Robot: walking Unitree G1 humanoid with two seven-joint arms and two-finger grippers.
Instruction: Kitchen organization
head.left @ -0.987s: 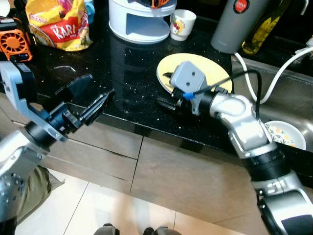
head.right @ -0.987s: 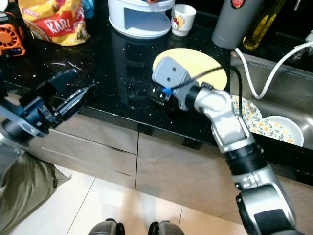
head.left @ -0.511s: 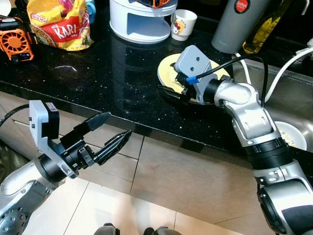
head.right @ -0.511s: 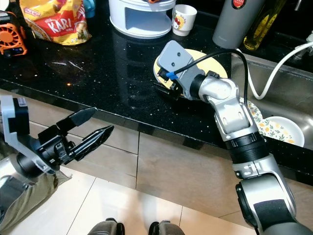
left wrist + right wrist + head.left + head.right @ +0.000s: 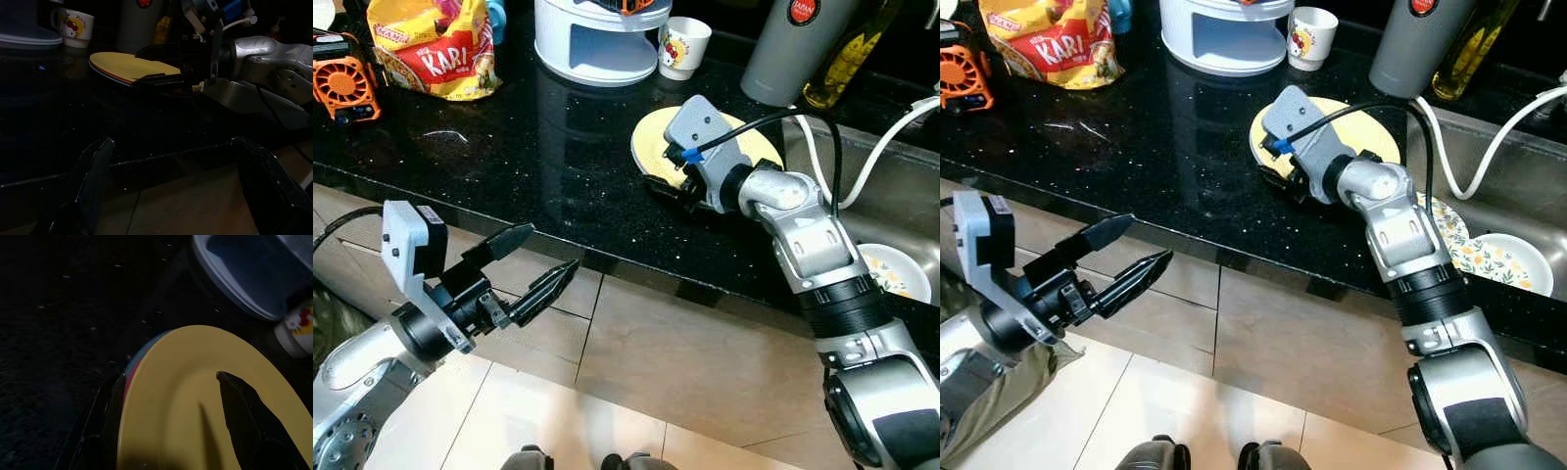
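The right claw [image 5: 668, 186] was open around the near rim of the yellow plate [image 5: 741, 147], one black finger over the plate's top face and the other beneath its edge. In the right wrist view the plate [image 5: 195, 396] showed a red and blue band under its rim. The plate sat on the black bench [image 5: 548, 137] toward its right end, just beside the sink [image 5: 901, 196], where a flowered dish [image 5: 1494, 262] lay. The left claw [image 5: 530, 269] hung spread apart and empty in front of the bench's front edge, over the drawer fronts [image 5: 636, 333]. Along the bench's back edge stood a white rack [image 5: 592, 44], a small cartoon cup [image 5: 683, 47] and a grey flask [image 5: 793, 44]; a yellow snack bag [image 5: 435, 49] and an orange fan [image 5: 340, 86] sat near the back left corner.
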